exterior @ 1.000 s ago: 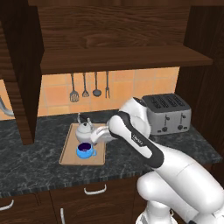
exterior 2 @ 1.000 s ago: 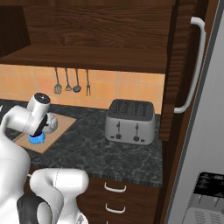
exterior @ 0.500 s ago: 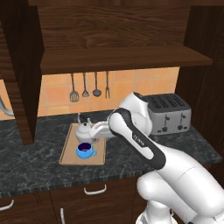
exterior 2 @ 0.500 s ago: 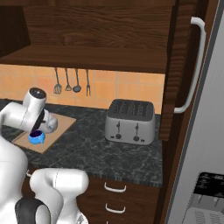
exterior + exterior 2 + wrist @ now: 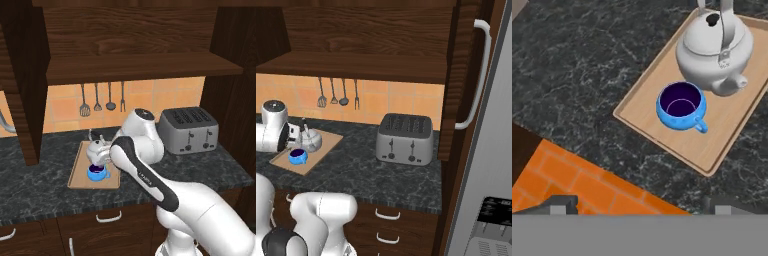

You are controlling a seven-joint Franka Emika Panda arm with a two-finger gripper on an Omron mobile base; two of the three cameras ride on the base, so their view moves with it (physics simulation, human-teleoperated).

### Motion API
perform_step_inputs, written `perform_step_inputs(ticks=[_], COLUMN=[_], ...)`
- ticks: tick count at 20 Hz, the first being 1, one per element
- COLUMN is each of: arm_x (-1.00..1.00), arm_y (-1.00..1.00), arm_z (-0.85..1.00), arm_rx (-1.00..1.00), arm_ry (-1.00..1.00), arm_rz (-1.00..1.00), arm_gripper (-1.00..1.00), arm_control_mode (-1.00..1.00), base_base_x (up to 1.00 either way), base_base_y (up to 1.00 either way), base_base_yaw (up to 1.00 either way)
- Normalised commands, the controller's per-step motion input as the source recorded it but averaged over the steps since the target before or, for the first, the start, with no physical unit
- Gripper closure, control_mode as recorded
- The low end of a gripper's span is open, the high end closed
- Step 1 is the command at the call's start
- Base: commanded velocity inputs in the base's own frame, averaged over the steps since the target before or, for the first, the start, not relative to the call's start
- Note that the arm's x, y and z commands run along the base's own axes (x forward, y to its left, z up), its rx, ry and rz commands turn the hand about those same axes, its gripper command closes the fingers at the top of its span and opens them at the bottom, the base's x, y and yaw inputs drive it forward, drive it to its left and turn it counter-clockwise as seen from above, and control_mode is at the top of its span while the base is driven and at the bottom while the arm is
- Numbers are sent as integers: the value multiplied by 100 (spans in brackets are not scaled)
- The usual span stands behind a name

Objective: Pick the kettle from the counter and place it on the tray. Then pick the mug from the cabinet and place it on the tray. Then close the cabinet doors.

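The hand, fingers spread and gripping nothing, is hovering above the small blue mug and squat silvery-white metal kettle, both sitting just ahead of it on the light-wood tray.

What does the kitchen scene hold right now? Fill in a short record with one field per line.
kettle: upright on the tray
mug: upright on the tray, beside the kettle
pincer: open, holding nothing, above the tray
cabinet doors: open
toaster: on the counter, right of the tray
left to do: close the cabinet doors
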Motion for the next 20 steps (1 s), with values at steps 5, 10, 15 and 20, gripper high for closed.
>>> perform_step_inputs(ticks=[5, 10, 15, 20], arm_x=[-9, -11, 0, 0], arm_y=[40, 25, 2, 0], arm_z=[-1, 0, -4, -29], arm_rx=[-43, -13, -11, -35], arm_ry=[0, -2, -2, -17], arm_rz=[1, 6, 15, 17], arm_gripper=[-100, 100, 100, 100], arm_control_mode=[-100, -100, -100, -100], base_base_x=[0, 0, 0, 0], base_base_y=[0, 0, 0, 0], base_base_yaw=[0, 0, 0, 0])
